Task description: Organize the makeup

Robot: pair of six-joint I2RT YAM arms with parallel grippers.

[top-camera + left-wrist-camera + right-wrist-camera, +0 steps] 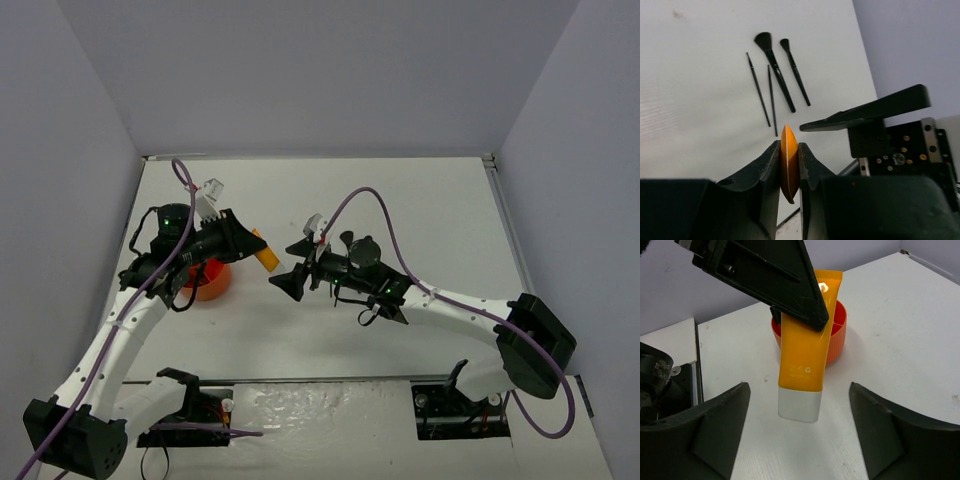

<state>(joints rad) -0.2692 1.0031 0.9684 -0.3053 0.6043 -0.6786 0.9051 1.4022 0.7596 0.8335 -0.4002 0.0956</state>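
My left gripper is shut on the crimped end of the orange-white tube and holds it in the air beside the orange tub. In the left wrist view the tube is edge-on between the shut fingers. My right gripper is open and faces the tube. In the right wrist view the tube's white cap hangs between the open fingers without touching them. Several thin black brushes and pencils lie side by side on the table. I cannot make out any compacts or puff.
The round orange divided tub stands on the white table to the left of the tube. The right arm crosses the middle of the table and covers most of the brushes from above. Grey walls close in the left, back and right sides.
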